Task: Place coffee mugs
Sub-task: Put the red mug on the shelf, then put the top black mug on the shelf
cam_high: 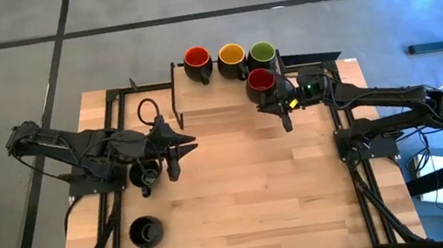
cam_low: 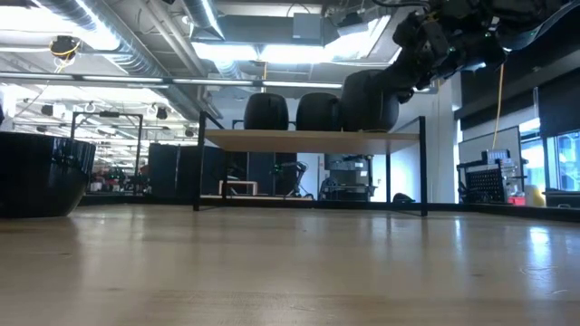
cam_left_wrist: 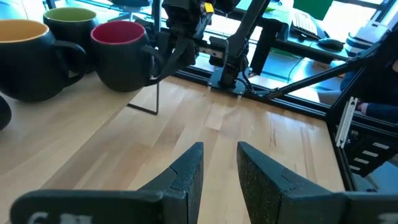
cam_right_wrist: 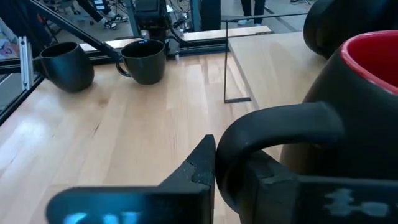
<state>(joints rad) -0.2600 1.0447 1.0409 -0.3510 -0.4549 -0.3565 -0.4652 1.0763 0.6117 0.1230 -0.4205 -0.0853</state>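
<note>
A wooden shelf (cam_high: 218, 98) on a black wire frame stands at the table's far middle. On it stand three black mugs, with red (cam_high: 197, 57), yellow (cam_high: 231, 54) and green (cam_high: 262, 52) insides. A fourth mug with a red inside (cam_high: 261, 80) stands at the shelf's right front corner, with my right gripper (cam_high: 285, 104) shut on it. My left gripper (cam_high: 185, 144) hovers open over the table's left part with nothing between its fingers (cam_left_wrist: 186, 177). One all-black mug (cam_high: 143, 176) stands on the table partly under the left arm. Another (cam_high: 145, 232) stands near the front left. My right gripper pinches the red-inside mug's handle loop (cam_right_wrist: 249, 155) between its two fingers (cam_right_wrist: 199, 168). They come nearly level from the table's right side, slanting a little down. The mug stands upright, and in the low view its base (cam_low: 370, 127) looks level with the shelf board's top.
Black frame rails run along the table's left (cam_high: 116, 157) and right (cam_high: 358, 156) sides under the arms. Bare wood (cam_high: 258, 189) lies between the arms and toward the near edge. The two black mugs (cam_right_wrist: 65, 65) (cam_right_wrist: 144, 60) show far off in the right wrist view.
</note>
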